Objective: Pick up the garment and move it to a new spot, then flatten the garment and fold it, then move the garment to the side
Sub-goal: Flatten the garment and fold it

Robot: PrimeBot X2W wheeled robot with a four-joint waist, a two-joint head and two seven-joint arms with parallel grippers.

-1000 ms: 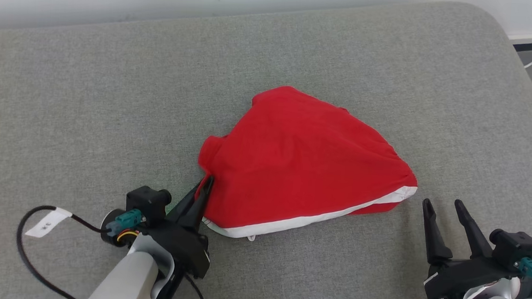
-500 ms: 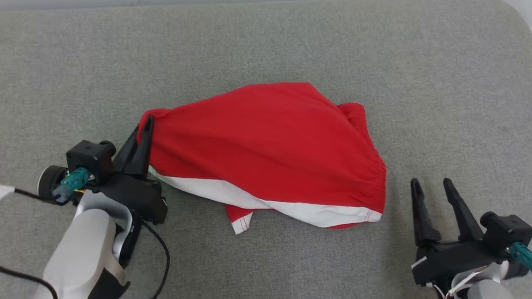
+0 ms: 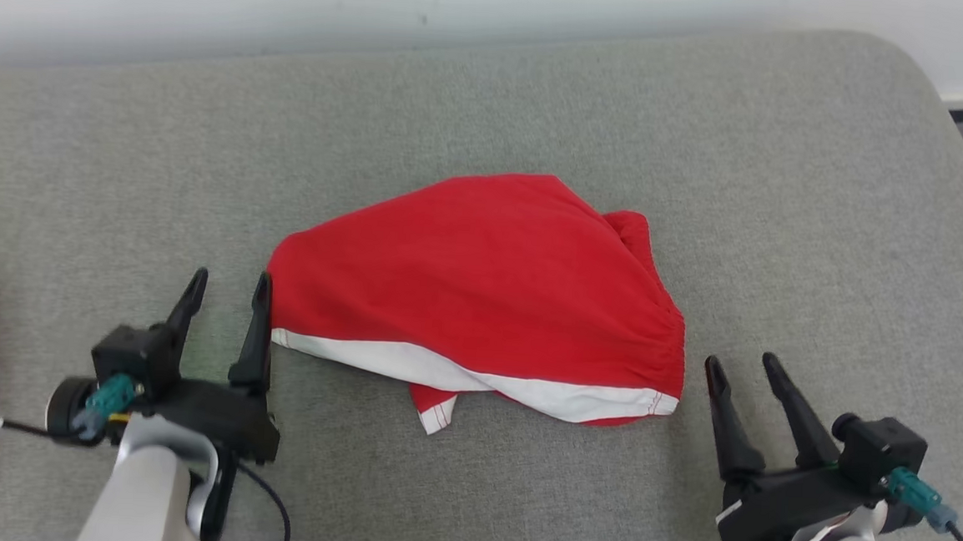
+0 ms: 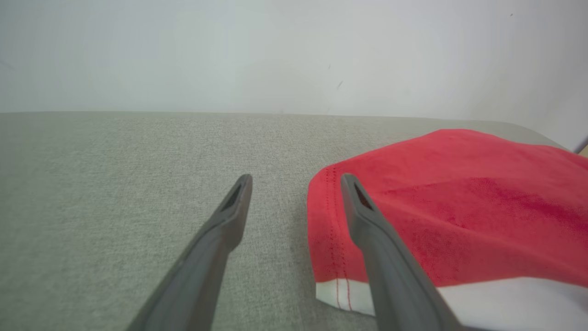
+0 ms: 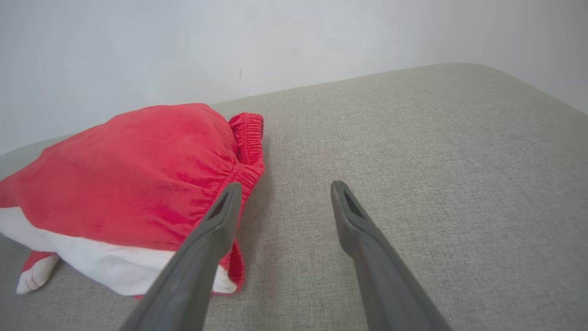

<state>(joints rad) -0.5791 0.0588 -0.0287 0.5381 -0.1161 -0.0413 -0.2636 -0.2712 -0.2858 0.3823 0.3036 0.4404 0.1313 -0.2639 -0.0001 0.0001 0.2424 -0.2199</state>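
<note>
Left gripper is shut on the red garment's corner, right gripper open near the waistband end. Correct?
No: the left gripper is open, fingers spread, the red garment lying loose beside one finger; the left wrist view shows it. The right gripper is open near the waistband end.

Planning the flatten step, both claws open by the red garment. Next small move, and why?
Probably slide the right claw left onto the gathered waistband and close. The garment lies rumpled on the grey cushion, a corner tucked beneath its white band. The right claw stands open, apart from it, while the left claw is open beside the left hem.
</note>
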